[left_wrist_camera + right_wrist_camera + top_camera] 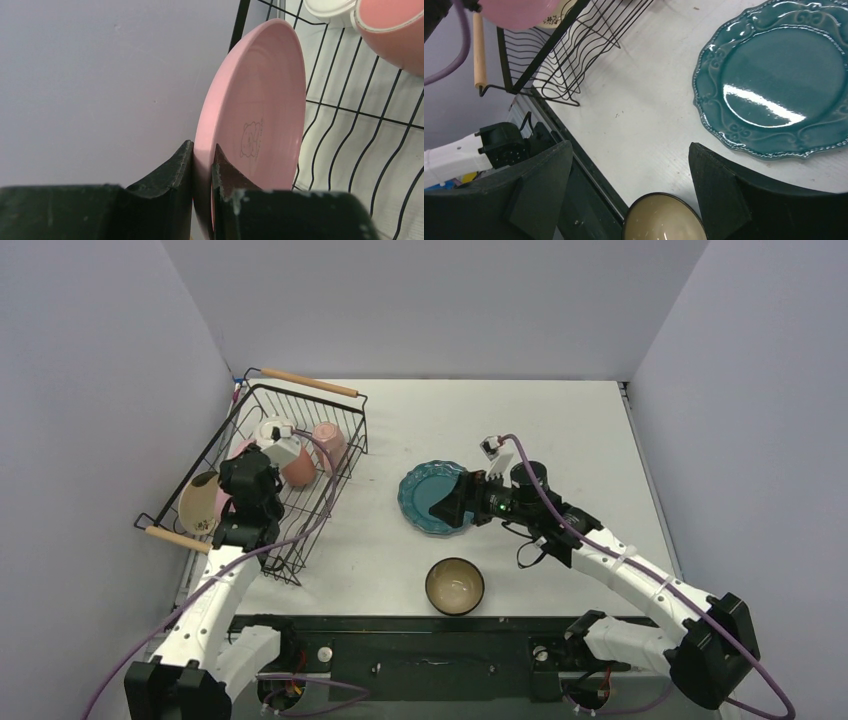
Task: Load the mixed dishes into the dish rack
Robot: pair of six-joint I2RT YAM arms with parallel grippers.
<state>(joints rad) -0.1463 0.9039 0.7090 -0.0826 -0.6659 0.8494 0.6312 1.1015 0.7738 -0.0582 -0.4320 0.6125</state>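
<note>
The black wire dish rack stands at the left with wooden handles. It holds a white mug, two pink mugs and a cream plate on edge. My left gripper is shut on the rim of the pink plate, which it holds upright above the rack beside the cream plate. The teal scalloped plate lies flat at the table's middle. My right gripper is open and empty, hovering at the plate's near edge. The dark bowl with its cream inside sits upright near the front edge.
Grey walls close in the table on the left, back and right; the rack sits close against the left wall. The black base rail runs along the front edge just below the bowl. The rack's near wooden handle shows in the right wrist view.
</note>
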